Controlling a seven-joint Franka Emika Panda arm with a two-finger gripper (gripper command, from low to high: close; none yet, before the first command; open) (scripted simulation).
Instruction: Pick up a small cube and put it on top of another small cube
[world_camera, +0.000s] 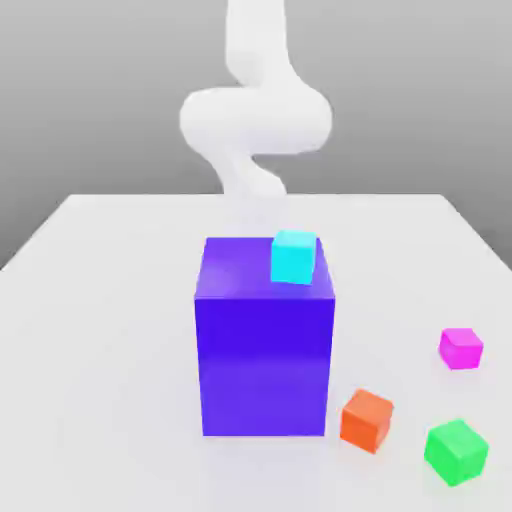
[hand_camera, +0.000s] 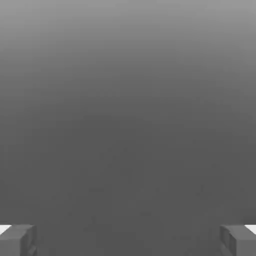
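The gripper (hand_camera: 128, 240) hangs with its jaws wide apart, holding nothing. The small plain magenta-pink cube (world_camera: 461, 348) sits at the exterior view's right edge, near the orange cube (world_camera: 366, 420). Best to centre above it and descend straight, avoiding the big blue-violet block (world_camera: 265, 345).

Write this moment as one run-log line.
gripper: open, holding nothing | pink cube: on table, untouched | cyan cube: atop blue block
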